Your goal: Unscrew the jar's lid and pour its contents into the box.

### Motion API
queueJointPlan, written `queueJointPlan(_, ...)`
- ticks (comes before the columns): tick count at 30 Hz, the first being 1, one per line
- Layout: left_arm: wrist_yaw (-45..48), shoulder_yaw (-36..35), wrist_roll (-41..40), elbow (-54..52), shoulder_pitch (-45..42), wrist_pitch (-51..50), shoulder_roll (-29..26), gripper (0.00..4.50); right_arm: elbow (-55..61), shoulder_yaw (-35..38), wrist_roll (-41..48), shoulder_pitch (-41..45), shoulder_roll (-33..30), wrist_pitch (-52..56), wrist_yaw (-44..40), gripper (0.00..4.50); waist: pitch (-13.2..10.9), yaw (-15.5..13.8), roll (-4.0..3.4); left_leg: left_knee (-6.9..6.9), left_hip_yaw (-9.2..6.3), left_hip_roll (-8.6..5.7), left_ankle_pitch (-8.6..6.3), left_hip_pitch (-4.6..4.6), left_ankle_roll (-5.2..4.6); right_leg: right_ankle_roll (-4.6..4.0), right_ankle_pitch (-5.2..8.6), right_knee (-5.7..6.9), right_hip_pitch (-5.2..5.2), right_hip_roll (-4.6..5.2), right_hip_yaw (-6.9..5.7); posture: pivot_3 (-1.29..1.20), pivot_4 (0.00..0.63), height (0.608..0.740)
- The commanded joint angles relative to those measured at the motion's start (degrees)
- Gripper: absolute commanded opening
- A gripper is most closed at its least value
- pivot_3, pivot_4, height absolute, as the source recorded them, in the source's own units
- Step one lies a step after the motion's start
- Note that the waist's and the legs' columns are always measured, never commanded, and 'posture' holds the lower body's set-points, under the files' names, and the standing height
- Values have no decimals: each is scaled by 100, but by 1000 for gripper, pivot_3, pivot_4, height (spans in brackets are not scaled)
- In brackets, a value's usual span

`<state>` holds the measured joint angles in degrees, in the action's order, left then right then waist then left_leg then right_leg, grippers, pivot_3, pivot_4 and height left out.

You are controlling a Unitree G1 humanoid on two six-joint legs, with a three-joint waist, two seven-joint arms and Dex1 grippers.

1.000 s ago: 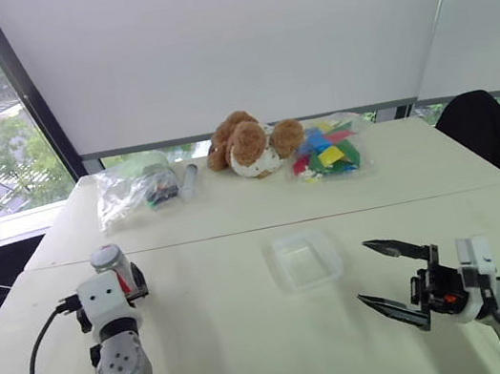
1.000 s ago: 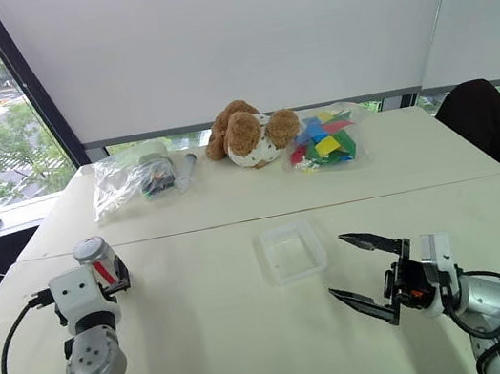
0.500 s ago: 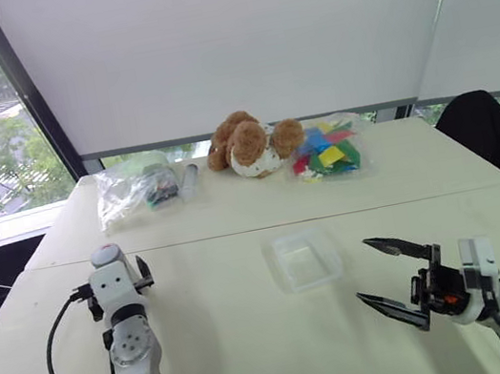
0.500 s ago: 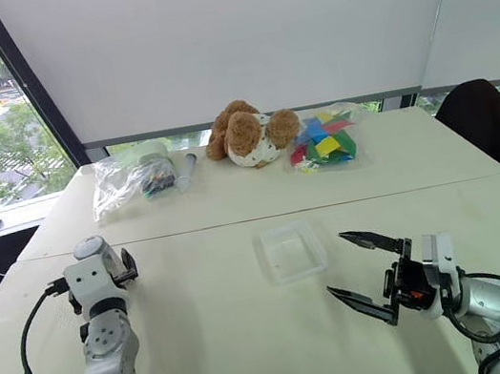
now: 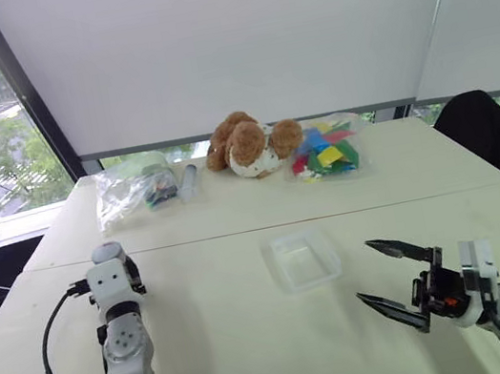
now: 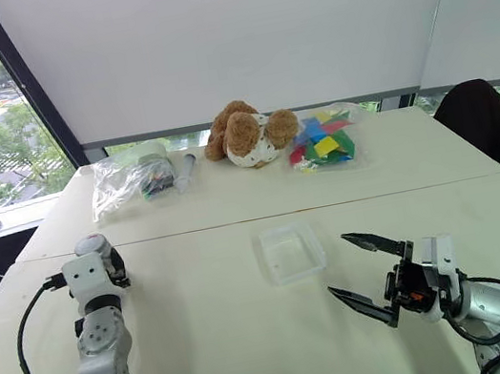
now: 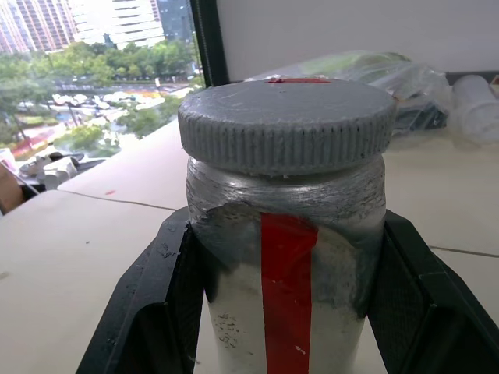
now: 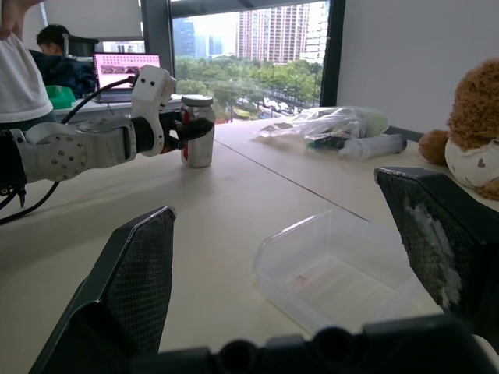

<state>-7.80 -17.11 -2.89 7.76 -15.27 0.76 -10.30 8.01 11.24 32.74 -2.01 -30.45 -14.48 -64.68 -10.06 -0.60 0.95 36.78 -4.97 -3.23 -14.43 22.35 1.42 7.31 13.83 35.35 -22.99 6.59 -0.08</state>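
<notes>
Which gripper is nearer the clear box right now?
Right. The right gripper hovers open just beside the box; the left gripper is across the table, shut on the jar.

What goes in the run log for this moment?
left pincer: shut on jar | lid: on | right pincer: open, empty | box: empty, on table

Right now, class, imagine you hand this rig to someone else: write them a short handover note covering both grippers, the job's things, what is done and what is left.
Left gripper: shut on the jar, which stands upright on the table near its left edge.
Right gripper: open, holding nothing, to the right of the box.
Lid: on the jar.
Box: mid-table, nothing visible in it.
Done: jar gripped.
Left: unscrew the lid, probably with the right gripper, then tip the contents into the box.
</notes>
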Motion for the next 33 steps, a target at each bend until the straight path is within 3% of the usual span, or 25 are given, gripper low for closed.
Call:
queueJointPlan(1,1357,-318,-1116,-657,265,209,-457,2137,525,156,101,145,-273,569,432,4500,-1,1,-2,0,1,2,0,1,0,0,0,2,-3,0,0,0,150,740)
queueJointPlan(5,3750,-411,-2936,-1453,254,-778,-1662,2137,1425,162,613,374,-812,2175,1262,4500,-8,-13,-3,5,-2,9,1,15,2,-22,9,14,-21,0,1,0,150,740)
queueJointPlan(8,5491,-78,-3813,-1817,143,-1430,-2567,2137,2258,-118,1854,888,-1248,3714,1744,4500,-9,-19,-21,10,-4,7,1,18,1,-35,13,7,-15,8,1,0,150,740)
queueJointPlan(12,6571,689,-3794,-1992,-257,-2029,-3278,2137,2445,-584,2699,2139,-1265,4829,2158,4500,-10,-4,-29,11,-2,5,-2,16,-6,-35,13,-7,-5,13,1,0,150,740)
queueJointPlan(16,7097,1315,-3331,-1962,-553,-1887,-3374,2137,2269,-908,2925,3159,-888,5383,2635,4500,-15,9,-29,4,0,8,-3,23,-9,-34,13,-9,-18,6,1,0,150,740)
queueJointPlan(19,6990,1514,-3229,-1877,-840,-1740,-2938,2137,2108,-1348,2619,3737,-533,5602,2775,4500,-16,5,-30,2,0,7,-3,36,-10,-32,11,-9,-32,5,1,0,150,740)
queueJointPlan(25,7260,1673,-3072,-1903,-802,-1501,-2670,2137,1715,-2032,1641,4291,7,5551,2809,4500,-17,28,-31,4,1,3,-3,44,-10,-11,-1,-6,-43,5,1,0,150,740)
queueJointPlan(33,7172,1725,-3026,-2023,-781,-1476,-2312,2137,1276,-2240,922,4463,413,5320,2491,4500,-17,46,-31,8,1,2,-2,43,-10,-8,-2,6,-44,2,1,0,150,740)
